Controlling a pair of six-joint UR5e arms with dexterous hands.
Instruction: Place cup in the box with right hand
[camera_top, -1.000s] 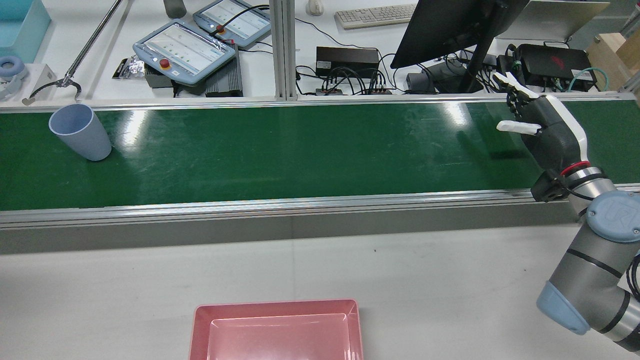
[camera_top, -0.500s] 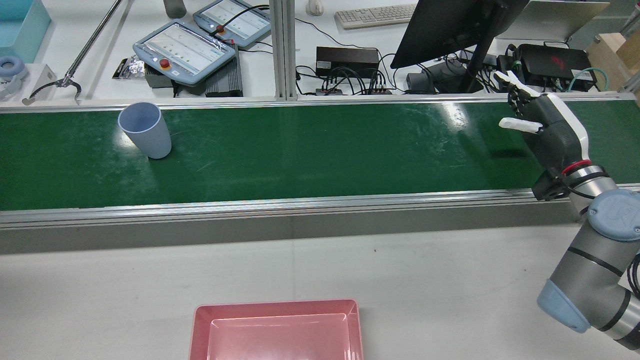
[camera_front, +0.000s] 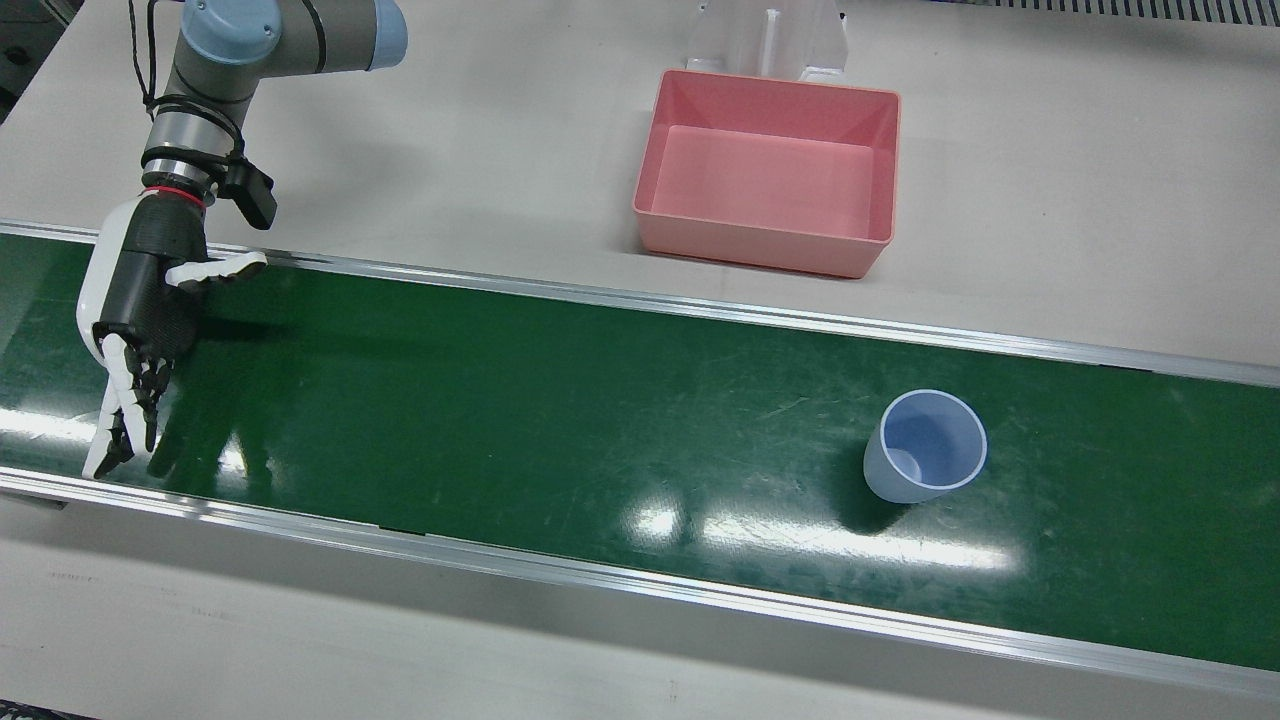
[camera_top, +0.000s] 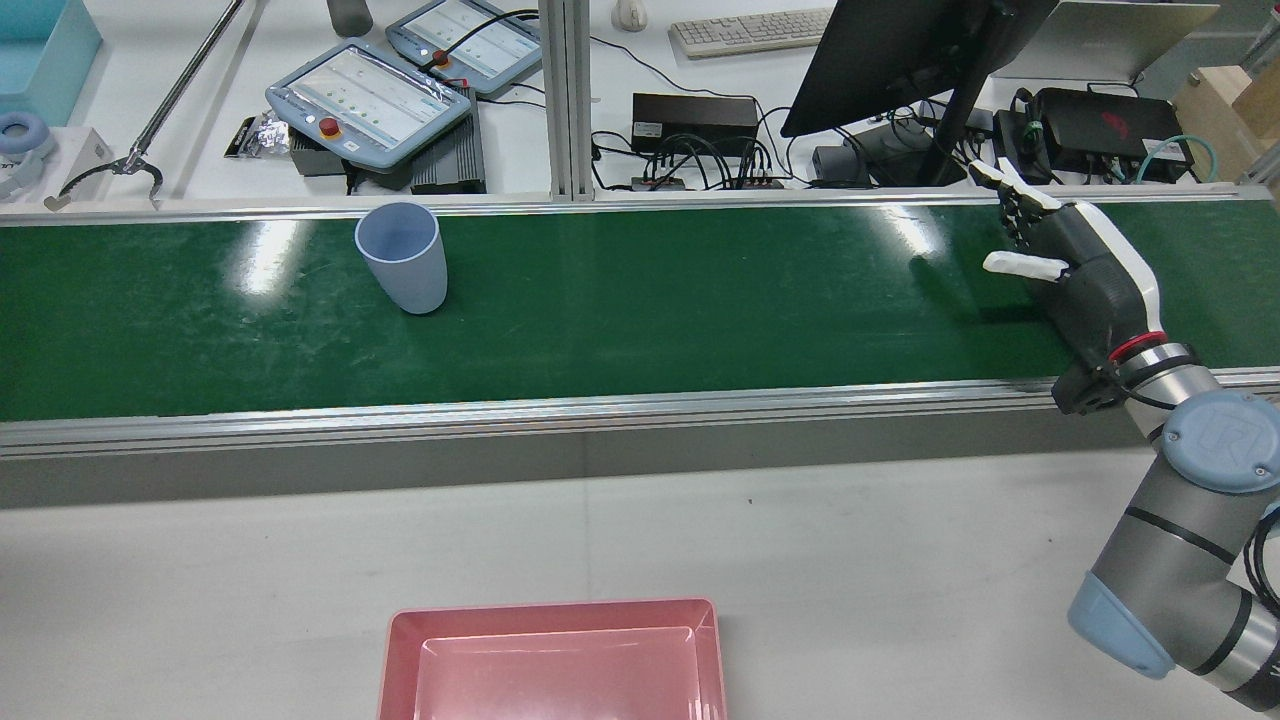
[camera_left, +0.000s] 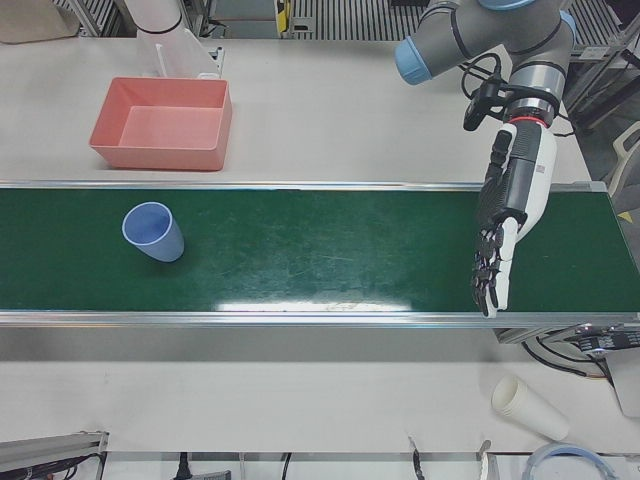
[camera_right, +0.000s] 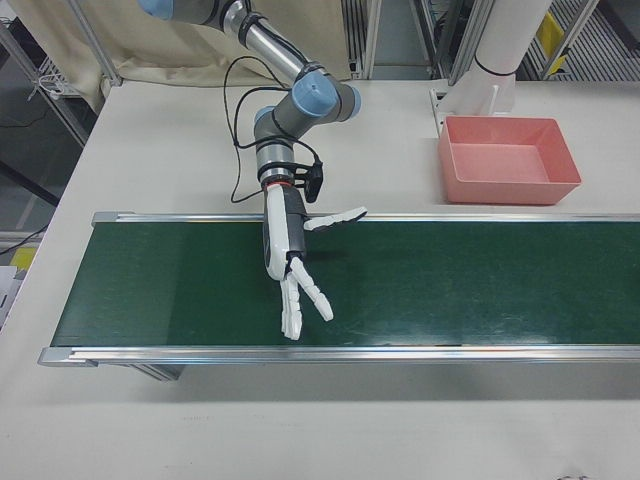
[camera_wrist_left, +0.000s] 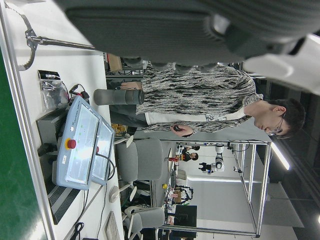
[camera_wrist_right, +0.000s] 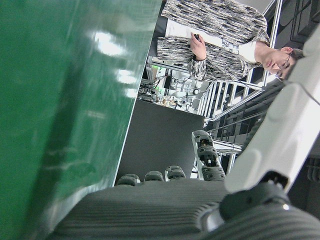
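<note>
Moved: cup (camera_top: 403, 256) has ridden along the green belt (camera_top: 640, 300), nearer the right hand (camera_top: 1075, 270), though well apart from it
Right hand: spread wide, holding nothing, waiting over the belt
Cup: smooth pale-blue plastic, upright, tapered
Box (camera_top: 555, 660): glossy pink tray, off the belt, empty
Left hand: cannot tell

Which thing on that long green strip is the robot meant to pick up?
Find the green belt that crosses the table. On it, far from the right hand, stands the cup, upright and open-topped. It is pale blue and the only loose thing on the belt.
</note>
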